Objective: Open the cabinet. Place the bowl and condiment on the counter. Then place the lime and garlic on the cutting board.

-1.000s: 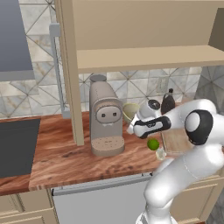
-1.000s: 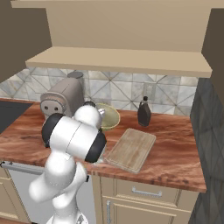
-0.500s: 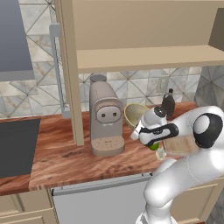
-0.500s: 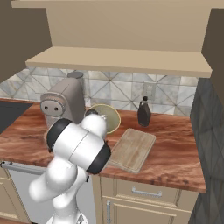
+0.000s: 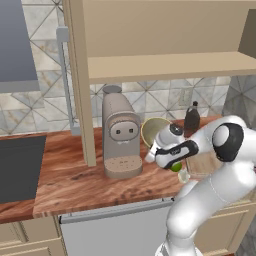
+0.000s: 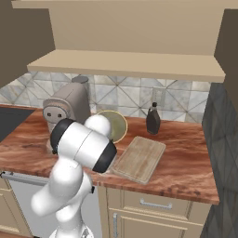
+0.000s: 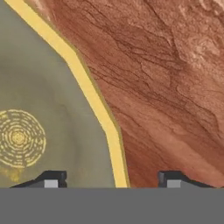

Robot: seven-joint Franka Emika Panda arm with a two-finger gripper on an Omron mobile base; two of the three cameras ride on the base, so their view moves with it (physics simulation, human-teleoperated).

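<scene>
The cabinet [image 5: 165, 65] [image 6: 125, 65] stands open and its shelf is bare. The olive-beige bowl [image 5: 156, 129] [image 6: 113, 125] is tipped up on the counter [image 5: 75, 175] [image 6: 186, 162] beside the coffee machine. My gripper [image 5: 151, 150] [image 7: 113, 179] is open, and the bowl's yellowish rim [image 7: 94, 109] runs between its fingertips. The dark condiment bottle [image 5: 192, 119] [image 6: 153, 120] stands upright behind. The lime [image 5: 176, 166] and the garlic [image 5: 184, 175] lie under my forearm at the edge of the cutting board [image 5: 206, 162] [image 6: 139, 159].
A tall coffee machine [image 5: 120, 135] [image 6: 65, 109] stands left of the bowl. The opened cabinet door [image 5: 77, 85] hangs edge-on to the left of it. A dark cooktop [image 5: 17, 165] lies at far left, and a dark wall [image 6: 223, 139] closes the right end.
The bowl has tipped from lying flatter to standing more on its edge. My hand has shifted slightly down and left, along its rim.
</scene>
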